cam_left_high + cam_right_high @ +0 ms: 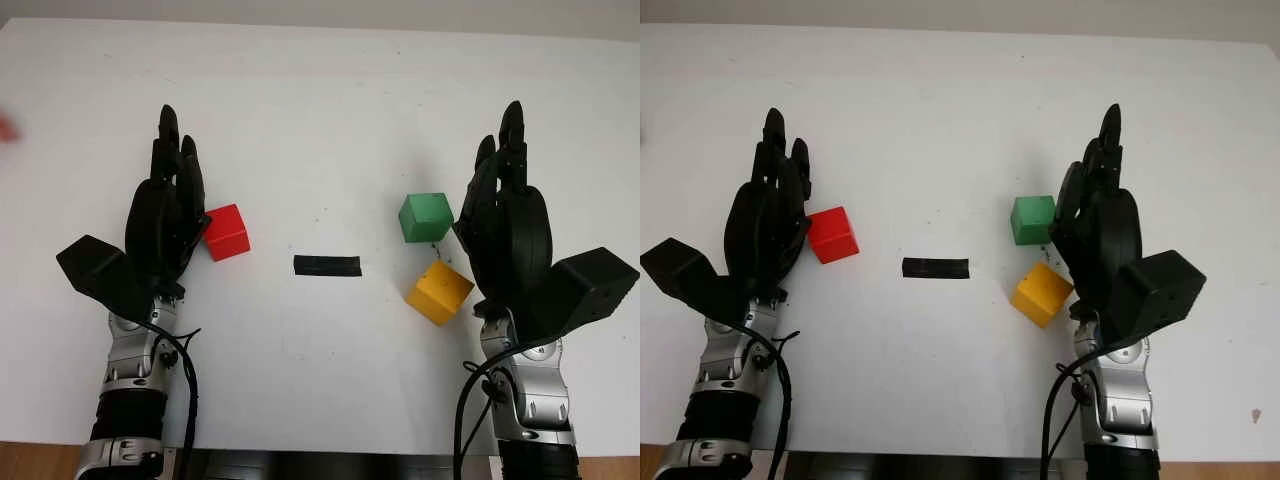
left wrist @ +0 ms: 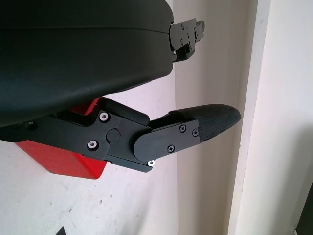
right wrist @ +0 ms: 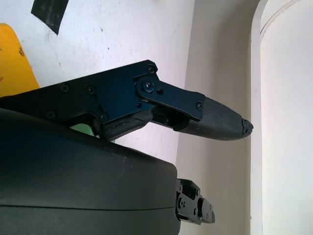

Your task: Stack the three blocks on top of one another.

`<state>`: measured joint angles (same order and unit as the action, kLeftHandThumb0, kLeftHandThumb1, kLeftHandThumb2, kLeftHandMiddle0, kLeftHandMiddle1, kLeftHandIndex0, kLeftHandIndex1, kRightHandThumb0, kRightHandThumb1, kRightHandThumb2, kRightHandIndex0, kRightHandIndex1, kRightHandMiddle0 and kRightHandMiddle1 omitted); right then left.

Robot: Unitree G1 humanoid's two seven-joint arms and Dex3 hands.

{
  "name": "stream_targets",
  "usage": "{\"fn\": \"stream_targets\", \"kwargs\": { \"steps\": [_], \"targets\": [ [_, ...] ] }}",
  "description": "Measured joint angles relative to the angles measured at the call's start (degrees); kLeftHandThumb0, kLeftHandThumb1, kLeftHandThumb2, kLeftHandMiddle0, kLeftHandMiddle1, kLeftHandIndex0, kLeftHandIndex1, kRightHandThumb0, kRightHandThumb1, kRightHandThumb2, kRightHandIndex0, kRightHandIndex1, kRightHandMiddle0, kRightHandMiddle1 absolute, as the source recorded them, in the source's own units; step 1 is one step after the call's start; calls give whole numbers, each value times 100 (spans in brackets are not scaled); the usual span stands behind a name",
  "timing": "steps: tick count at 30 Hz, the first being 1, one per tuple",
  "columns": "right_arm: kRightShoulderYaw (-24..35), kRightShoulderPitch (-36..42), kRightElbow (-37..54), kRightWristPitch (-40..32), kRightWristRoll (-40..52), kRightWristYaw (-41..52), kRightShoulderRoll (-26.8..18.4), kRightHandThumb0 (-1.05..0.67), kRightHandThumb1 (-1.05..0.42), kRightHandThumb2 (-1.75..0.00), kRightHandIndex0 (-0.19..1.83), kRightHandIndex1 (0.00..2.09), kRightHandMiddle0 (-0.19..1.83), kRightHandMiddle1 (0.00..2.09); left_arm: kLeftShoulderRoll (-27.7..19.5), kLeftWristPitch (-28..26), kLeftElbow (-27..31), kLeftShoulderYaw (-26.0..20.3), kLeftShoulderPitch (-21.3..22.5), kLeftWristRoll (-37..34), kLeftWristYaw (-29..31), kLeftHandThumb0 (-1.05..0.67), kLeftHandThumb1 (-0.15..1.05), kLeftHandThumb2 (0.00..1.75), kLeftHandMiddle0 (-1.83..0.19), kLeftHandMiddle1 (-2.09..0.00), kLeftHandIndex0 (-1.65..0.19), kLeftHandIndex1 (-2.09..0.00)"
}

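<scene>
A red block (image 1: 227,232) sits on the white table (image 1: 320,110), left of centre, and shows close up as the red block (image 2: 63,159) in the left wrist view. My left hand (image 1: 170,205) stands open right beside it on its left, holding nothing. A green block (image 1: 426,217) lies right of centre, with a yellow block (image 1: 439,291) turned at an angle just in front of it. My right hand (image 1: 505,200) is open immediately to the right of both. A corner of the yellow block (image 3: 14,63) appears in the right wrist view.
A strip of black tape (image 1: 327,266) lies flat on the table between the red block and the other two. The table's near edge runs just behind my forearms, and a wall rises past its far edge.
</scene>
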<state>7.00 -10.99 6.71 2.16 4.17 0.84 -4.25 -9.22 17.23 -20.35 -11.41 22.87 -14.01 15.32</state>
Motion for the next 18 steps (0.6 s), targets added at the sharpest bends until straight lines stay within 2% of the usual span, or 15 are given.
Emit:
{"fn": "stream_targets", "kwargs": {
  "steps": [13,18],
  "targets": [
    [-10,1,0,0,-25,-3,2,-74,-105,-74,-19,0,-19,0,1,5,19,-2,-5,17,-95,-70,105,64,18,-4,19,-1],
    [-9,1,0,0,-31,-21,4,-74,-105,-73,-19,0,-19,0,39,296,273,-93,-12,204,-543,-59,105,47,1,-9,2,-9]
  ]
}}
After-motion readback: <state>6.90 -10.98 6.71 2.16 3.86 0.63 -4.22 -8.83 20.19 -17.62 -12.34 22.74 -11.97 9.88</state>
